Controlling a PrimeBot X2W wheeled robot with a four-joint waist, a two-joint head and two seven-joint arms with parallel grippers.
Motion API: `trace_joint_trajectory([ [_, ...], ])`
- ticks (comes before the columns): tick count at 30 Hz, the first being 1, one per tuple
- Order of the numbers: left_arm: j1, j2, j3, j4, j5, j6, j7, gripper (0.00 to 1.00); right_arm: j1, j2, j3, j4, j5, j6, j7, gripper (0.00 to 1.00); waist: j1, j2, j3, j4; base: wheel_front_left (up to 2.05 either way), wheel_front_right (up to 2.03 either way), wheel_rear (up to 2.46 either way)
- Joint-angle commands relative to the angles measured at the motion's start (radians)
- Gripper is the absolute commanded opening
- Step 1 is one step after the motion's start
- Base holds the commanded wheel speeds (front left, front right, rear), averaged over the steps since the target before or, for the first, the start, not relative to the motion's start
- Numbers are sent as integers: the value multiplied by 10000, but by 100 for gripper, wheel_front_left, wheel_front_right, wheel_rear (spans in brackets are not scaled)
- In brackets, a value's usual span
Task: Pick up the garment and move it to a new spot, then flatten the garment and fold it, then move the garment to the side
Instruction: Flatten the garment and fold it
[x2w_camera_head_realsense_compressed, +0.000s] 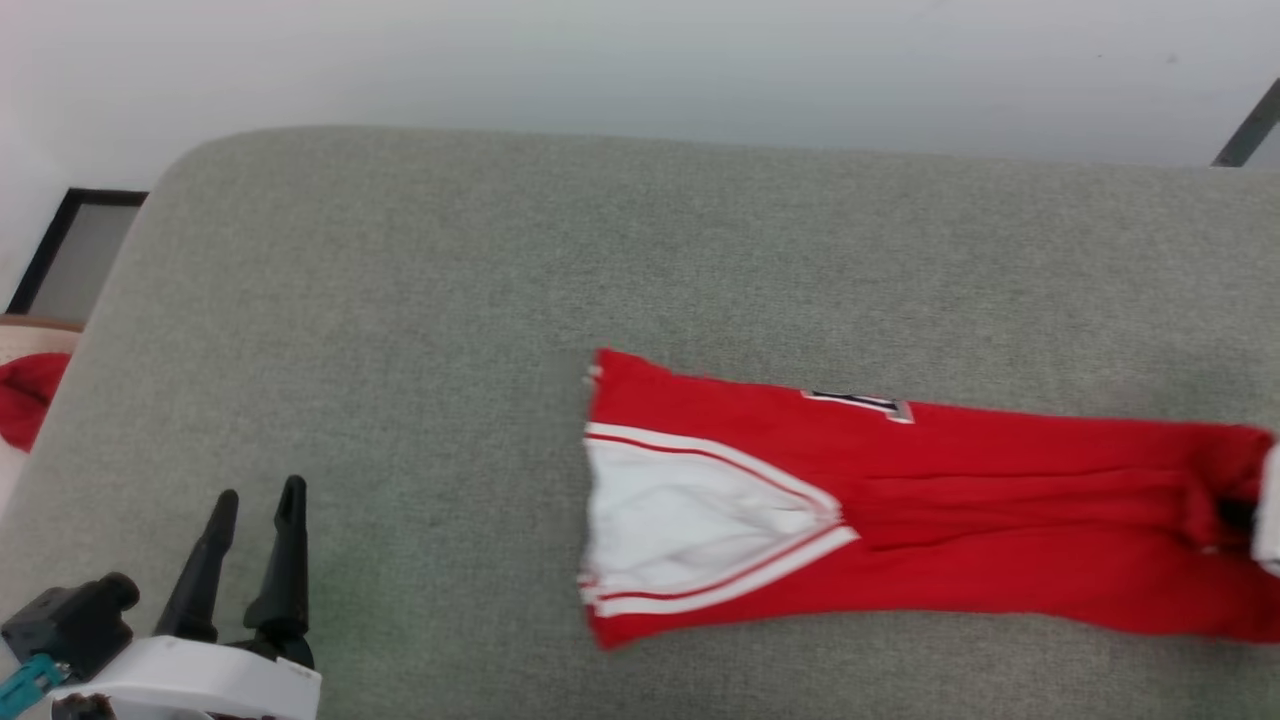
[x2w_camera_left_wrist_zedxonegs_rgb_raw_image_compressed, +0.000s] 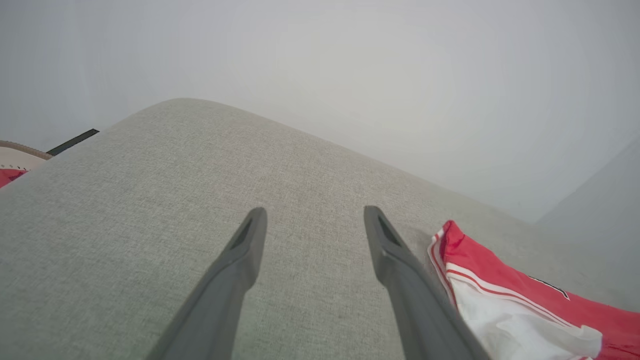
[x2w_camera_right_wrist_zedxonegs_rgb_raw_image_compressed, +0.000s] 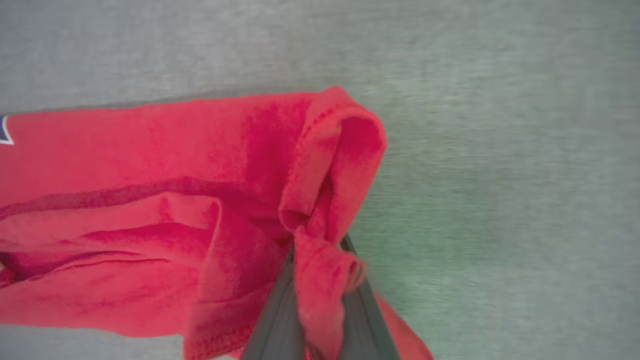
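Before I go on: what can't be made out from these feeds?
- Head view: the right end of the garment is cut off by the frame edge.
- Head view: its lettering is folded under and unreadable.
- Right wrist view: bunched cloth buries the fingertips of the right gripper; how many layers are pinched is unclear.
- Head view: a red item at left is cut off by the cushion and the frame.

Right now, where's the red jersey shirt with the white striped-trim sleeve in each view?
Head view: red jersey shirt, centre to right edge, stretched sideways.
Left wrist view: shirt, lower right corner, white sleeve showing.
Right wrist view: shirt, left half to bottom centre, bunched.
Shared landmark: grey fabric cushion beneath it.
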Motion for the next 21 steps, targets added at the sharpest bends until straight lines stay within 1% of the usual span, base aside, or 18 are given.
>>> trace_joint_trajectory([
  [1,103,-13,17,-59,33,-27,-29,100,-171,-255,-165,136,-171,-12,-47,0,0,0,-39,-78,0,0,0],
  [4,132,37,-21,-93,39,-8,34,100,-369,-507,-368,354,-378,-12,-61,0,0,0,-80,-157,0,0,0],
  [7,210,48,-3,-112,-41,32,89,100,-630,-366,-456,376,-381,-11,6,0,0,0,-171,-299,0,0,0],
  [10,336,49,50,-159,-134,70,103,100,-781,-155,-14,30,-121,-11,134,0,0,0,-324,-452,0,0,0],
  [16,673,108,121,-256,-259,185,189,100,-950,979,470,-1177,1254,-11,812,0,0,0,-739,-708,0,0,0],
  [21,822,104,71,-426,-322,242,268,100,-771,2232,873,-2100,1597,-9,1145,0,0,0,-959,-675,0,0,0],
])
